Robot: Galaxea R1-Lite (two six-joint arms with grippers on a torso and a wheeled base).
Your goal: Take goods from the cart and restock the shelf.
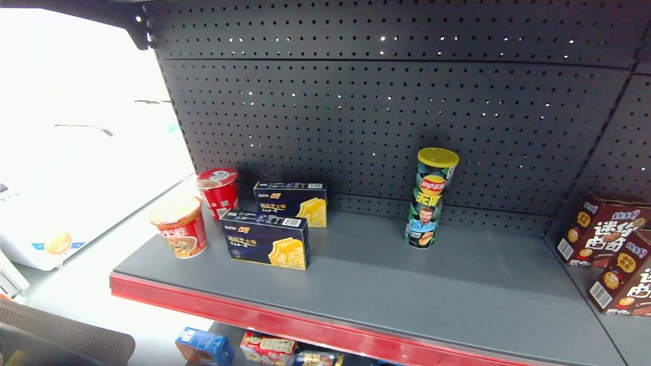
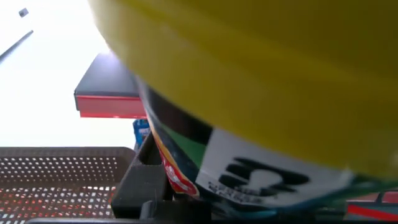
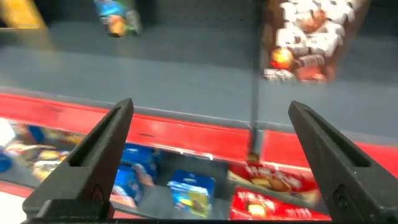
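Chip can point(image 2: 249, 62): yellow lid, dark body, green, red, white label patches

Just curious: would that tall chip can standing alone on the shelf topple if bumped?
Probably: the chip can is tall and narrow, so a high push could tip it. Being round, it would likely roll along the flat shelf afterwards.

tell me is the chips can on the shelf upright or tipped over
Upright: the chips can stands on its base on the shelf, its yellow lid on top.
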